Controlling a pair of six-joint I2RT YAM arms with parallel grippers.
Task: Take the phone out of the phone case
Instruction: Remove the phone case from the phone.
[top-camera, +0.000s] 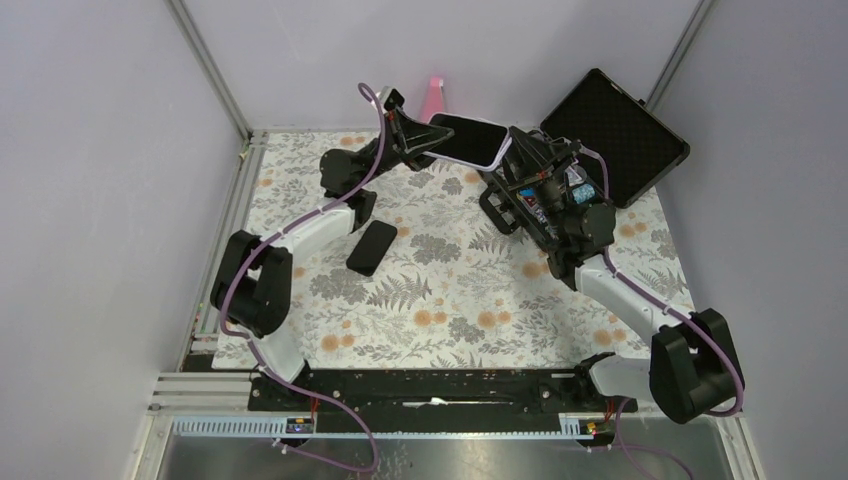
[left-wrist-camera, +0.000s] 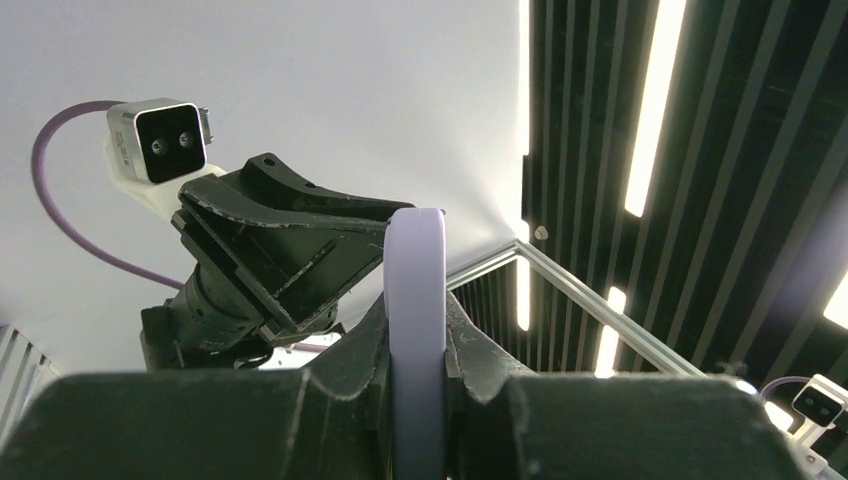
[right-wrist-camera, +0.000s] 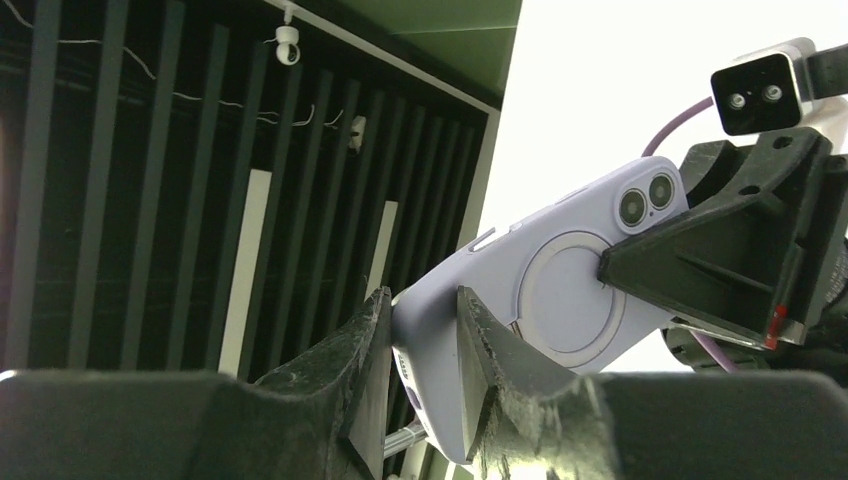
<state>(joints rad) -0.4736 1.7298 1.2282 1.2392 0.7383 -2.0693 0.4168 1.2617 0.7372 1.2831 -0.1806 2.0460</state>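
- Black fingers (right-wrist-camera: 365, 345) of the right end effector (right-wrist-camera: 422, 310) sit closest. They are clamped on one short end of the soft lilac phone case (right-wrist-camera: 560, 290).
- At the other short end, by the two camera lenses, the left end effector (left-wrist-camera: 415, 320) is clamped on it too.
- That case, with the dark-screened phone (top-camera: 470, 140) inside, hangs in the air just beside the open black hard box (top-camera: 615, 135), on the box's left-arm side.
- Its long side runs from one end effector to the other, so neither arm is nearer.
- Count: one lilac case, one phone in it, two end effectors and one box. One flat black slab (top-camera: 372, 247) lies on the flowered desk (top-camera: 450, 300), well apart from the box.
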